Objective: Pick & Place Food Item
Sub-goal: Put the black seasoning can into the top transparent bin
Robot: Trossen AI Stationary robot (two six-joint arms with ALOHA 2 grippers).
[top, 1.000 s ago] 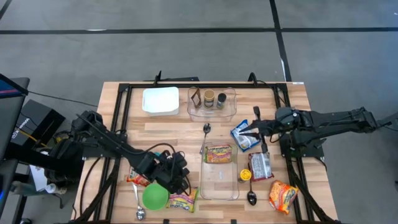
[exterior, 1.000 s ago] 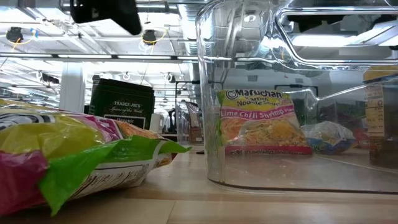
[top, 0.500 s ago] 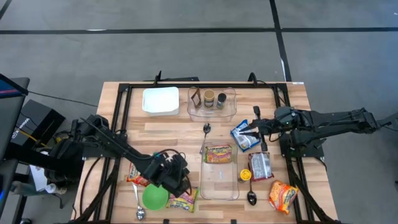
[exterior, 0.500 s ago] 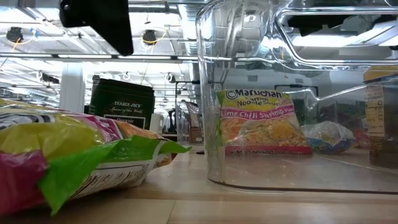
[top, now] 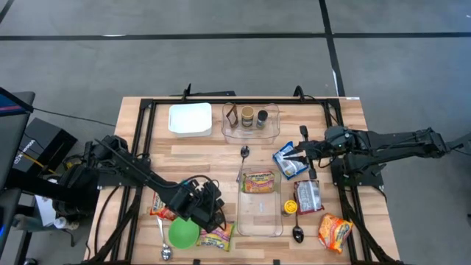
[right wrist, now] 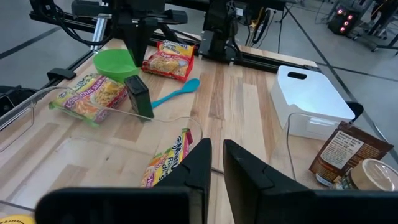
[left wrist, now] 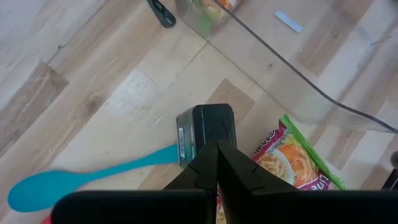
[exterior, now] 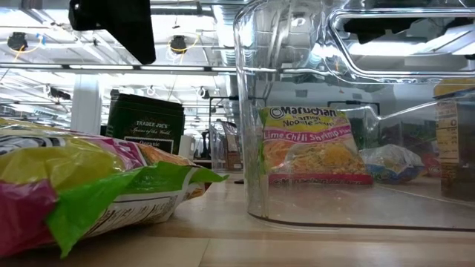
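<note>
Shifted slightly down from a second ago, left gripper (left wrist: 216,149) hangs closed and empty above dark box (left wrist: 206,130), standing between teal spoon (left wrist: 87,182) and clear bin (top: 260,205). Right gripper (top: 298,153) waits beside blue packet (top: 285,160), fingers nearly closed.

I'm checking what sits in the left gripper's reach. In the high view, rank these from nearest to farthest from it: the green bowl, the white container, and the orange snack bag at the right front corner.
From the left gripper, shut:
1. Green bowl, just beside it, at the table's front left.
2. White container, at the table's back left.
3. Orange snack bag, across the table at the front right corner.
</note>
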